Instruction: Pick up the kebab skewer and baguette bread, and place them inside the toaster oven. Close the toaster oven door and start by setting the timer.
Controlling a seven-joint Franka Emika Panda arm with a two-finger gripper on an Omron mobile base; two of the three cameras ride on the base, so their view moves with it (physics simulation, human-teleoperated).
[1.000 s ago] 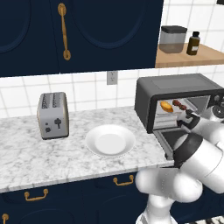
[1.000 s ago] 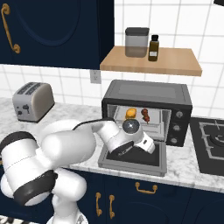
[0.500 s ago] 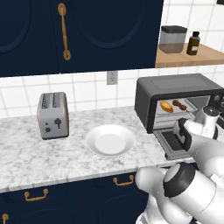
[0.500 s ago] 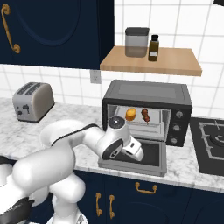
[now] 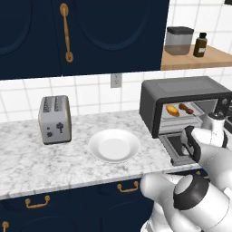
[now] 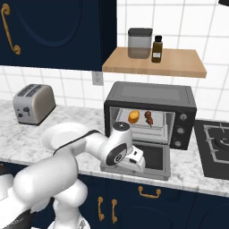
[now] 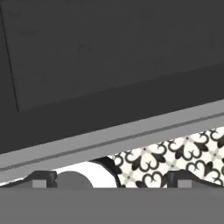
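Navy cabinets up top, white tile behind, and a marble counter [image 5: 41, 163] running across, that's your kitchen. From the left base view you get the silver toaster [image 5: 55, 119] and the white plate [image 5: 113, 145] sitting apart on the counter, plus the toaster oven [image 5: 186, 106] at the right edge. The right base view is where you see the oven properly: knobs down its right side, a stovetop [image 6: 218, 147] just beside it, and a wooden shelf [image 6: 154, 63] above with a canister [image 6: 139, 43] and a dark bottle [image 6: 156, 48].

The toaster oven door [image 6: 150, 157] is dropped flat open. Inside on the rack, the baguette bread [image 6: 133, 116] lies left of the kebab skewer [image 6: 149, 117], close together; both base views show them.

Your arm is folded low in front of the open door. The hand view gives you what the others don't: the door's dark panel and its grey bar handle [image 7: 131, 133] stretching across the frame, patterned floor tile [image 7: 175, 157] below it, and the gripper [image 7: 111, 178] with its tips far apart, jaws wide, nothing between them, handle just above them.
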